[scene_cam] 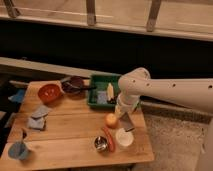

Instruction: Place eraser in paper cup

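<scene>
My gripper [123, 114] hangs from the white arm at the table's right side, just in front of the green tray. It is shut on the eraser [126, 123], a dark grey block that hangs tilted below the fingers. The paper cup [124, 138], short and white, stands near the table's front right edge, directly below and in front of the eraser. The eraser's lower end is a little above the cup's rim.
A small metal cup [101, 144] and an orange-red stick [109, 139] lie left of the paper cup. An orange ball [111, 120] sits beside the gripper. A green tray [98, 80], red bowl [48, 92], dark bowl [75, 85], blue-grey pads [39, 117] and blue cup [19, 150] stand further off.
</scene>
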Motion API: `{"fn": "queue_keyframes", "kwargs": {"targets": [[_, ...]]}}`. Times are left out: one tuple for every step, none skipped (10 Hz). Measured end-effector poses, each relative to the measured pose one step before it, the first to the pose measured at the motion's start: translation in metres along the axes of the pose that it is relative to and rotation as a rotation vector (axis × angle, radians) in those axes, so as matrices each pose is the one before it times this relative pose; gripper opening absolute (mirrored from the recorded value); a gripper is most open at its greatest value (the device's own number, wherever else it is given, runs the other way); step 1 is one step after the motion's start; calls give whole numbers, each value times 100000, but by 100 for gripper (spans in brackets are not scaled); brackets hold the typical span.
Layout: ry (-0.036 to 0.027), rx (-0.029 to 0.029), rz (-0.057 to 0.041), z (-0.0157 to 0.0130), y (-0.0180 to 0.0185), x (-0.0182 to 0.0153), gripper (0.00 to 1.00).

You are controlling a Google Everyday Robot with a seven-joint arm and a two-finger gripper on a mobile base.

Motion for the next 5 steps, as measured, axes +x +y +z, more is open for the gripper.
{"fn": "queue_keyframes", "kwargs": {"targets": [[-108, -323, 749, -120, 239, 512, 0], [41, -143, 993, -83, -121, 596, 0], [370, -642, 382, 59, 292, 752, 0], [619, -713, -196, 235, 424, 503, 0], [299, -1065, 153, 177, 194, 466, 0]]}}
